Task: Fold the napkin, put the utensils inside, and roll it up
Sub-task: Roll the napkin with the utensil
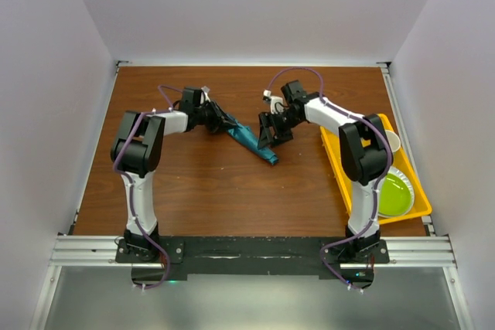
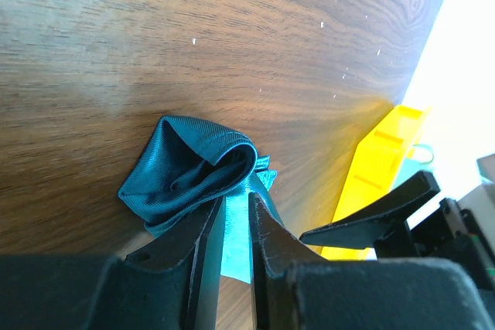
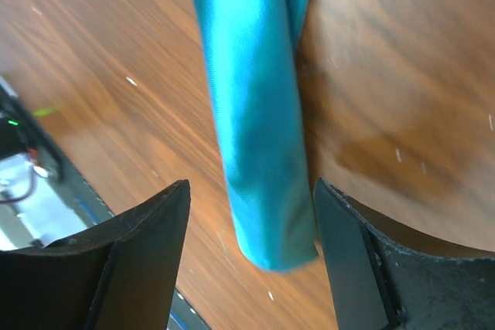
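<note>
The teal napkin (image 1: 252,144) lies on the table as a tight roll, slanting from upper left to lower right. My left gripper (image 1: 223,124) is at its upper left end. In the left wrist view that end is a bunched fold (image 2: 192,169), and the left gripper (image 2: 236,200) is shut on a strip of the cloth. My right gripper (image 1: 270,137) stands over the roll's lower right end. In the right wrist view its fingers are open on either side of the napkin roll (image 3: 255,113), apart from it. The utensils are hidden.
A yellow tray (image 1: 334,152) sits at the table's right edge, holding a green plate (image 1: 393,195) and a white cup (image 1: 393,142). The tray (image 2: 379,168) also shows in the left wrist view. White walls close in the table at the left, back and right.
</note>
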